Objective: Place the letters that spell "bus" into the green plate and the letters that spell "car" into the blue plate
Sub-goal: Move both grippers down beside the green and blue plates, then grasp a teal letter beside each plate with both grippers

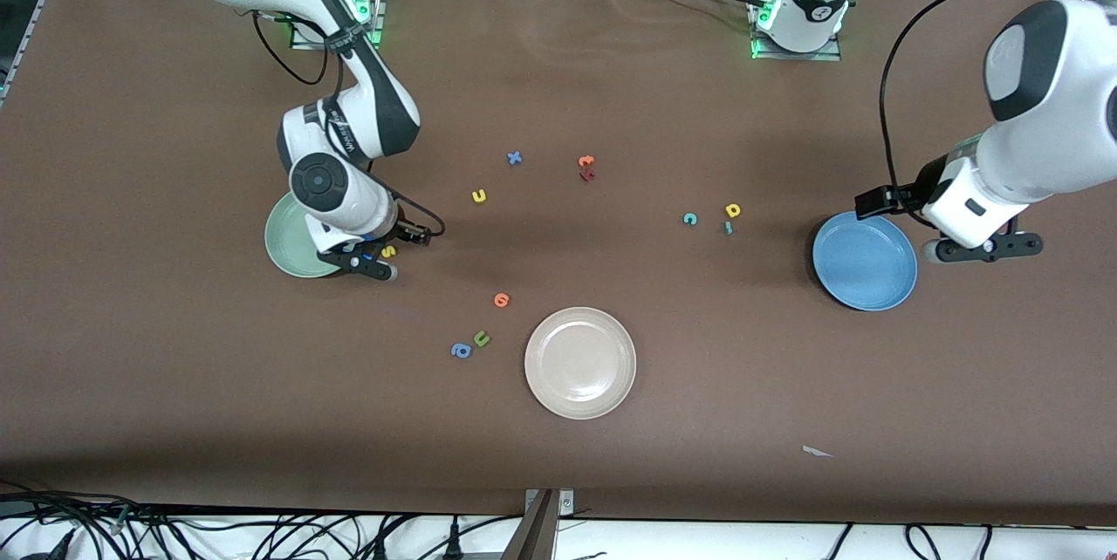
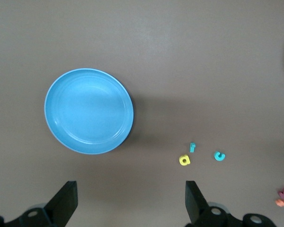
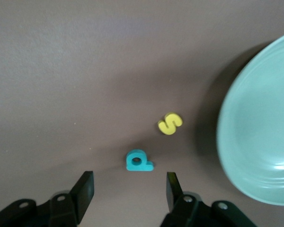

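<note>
My right gripper (image 3: 128, 189) hangs low over the table beside the green plate (image 1: 292, 250), jaws open and empty. The teal b (image 3: 138, 161) lies just ahead of its fingertips, with the yellow s (image 3: 170, 124) between the b and the green plate (image 3: 260, 142). In the front view the right gripper (image 1: 368, 263) covers the b, and the s (image 1: 388, 251) shows beside it. The yellow u (image 1: 478, 195) lies mid-table. Teal c (image 1: 690, 218), yellow a (image 1: 733, 210) and teal r (image 1: 729, 228) lie together. My left gripper (image 1: 986, 248) is moving, open, high above the table near the blue plate (image 1: 864, 261).
A beige plate (image 1: 580, 362) sits nearest the front camera. An orange letter (image 1: 501, 300), an olive u (image 1: 481, 338) and a blue letter (image 1: 461, 351) lie beside it. A blue x (image 1: 514, 158) and orange and red letters (image 1: 586, 167) lie nearer the bases.
</note>
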Tool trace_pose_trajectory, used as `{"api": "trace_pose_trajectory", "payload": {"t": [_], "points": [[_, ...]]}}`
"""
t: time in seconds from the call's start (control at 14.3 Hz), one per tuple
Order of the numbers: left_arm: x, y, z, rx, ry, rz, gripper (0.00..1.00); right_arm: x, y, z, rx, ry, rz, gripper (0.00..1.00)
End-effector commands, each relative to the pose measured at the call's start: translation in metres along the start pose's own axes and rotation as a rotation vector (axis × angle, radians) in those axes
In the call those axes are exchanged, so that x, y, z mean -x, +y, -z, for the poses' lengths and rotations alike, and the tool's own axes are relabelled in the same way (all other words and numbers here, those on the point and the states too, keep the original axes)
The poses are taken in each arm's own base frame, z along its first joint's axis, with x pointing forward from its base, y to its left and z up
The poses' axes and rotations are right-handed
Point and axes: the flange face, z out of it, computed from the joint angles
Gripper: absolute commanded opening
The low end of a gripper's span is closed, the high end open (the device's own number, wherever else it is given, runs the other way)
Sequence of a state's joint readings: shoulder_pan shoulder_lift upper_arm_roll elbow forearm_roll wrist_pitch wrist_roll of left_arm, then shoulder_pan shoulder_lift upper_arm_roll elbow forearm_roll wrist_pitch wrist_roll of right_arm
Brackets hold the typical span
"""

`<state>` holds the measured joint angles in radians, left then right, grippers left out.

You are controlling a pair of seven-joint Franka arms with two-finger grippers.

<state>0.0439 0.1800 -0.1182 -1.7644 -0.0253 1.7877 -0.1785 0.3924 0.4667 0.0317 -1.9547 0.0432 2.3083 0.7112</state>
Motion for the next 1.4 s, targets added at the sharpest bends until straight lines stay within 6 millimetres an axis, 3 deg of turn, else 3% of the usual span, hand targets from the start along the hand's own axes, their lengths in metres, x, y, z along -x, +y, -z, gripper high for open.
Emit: {"api": "trace_pose_trajectory", "payload": {"t": [0.0, 0.63, 0.98, 1.33], "points": [[0.005, -0.002, -0.031, 0.023, 0.014, -0.006, 1.00, 0.013, 0.007, -0.023, -0.010, 0.021, -0.025, 0.70], [0.007, 0.005, -0.115, 0.021, 0.057, -0.021, 1.00, 0.010, 0.008, -0.044, -0.006, 0.021, -0.062, 0.70], [0.000, 0.010, -0.146, 0.028, 0.073, -0.027, 1.00, 0.010, 0.009, -0.048, -0.006, 0.021, -0.064, 0.70], [-0.002, 0.009, -0.161, 0.026, 0.047, -0.024, 1.00, 0.010, 0.009, -0.055, -0.008, 0.021, -0.066, 0.70]]}}
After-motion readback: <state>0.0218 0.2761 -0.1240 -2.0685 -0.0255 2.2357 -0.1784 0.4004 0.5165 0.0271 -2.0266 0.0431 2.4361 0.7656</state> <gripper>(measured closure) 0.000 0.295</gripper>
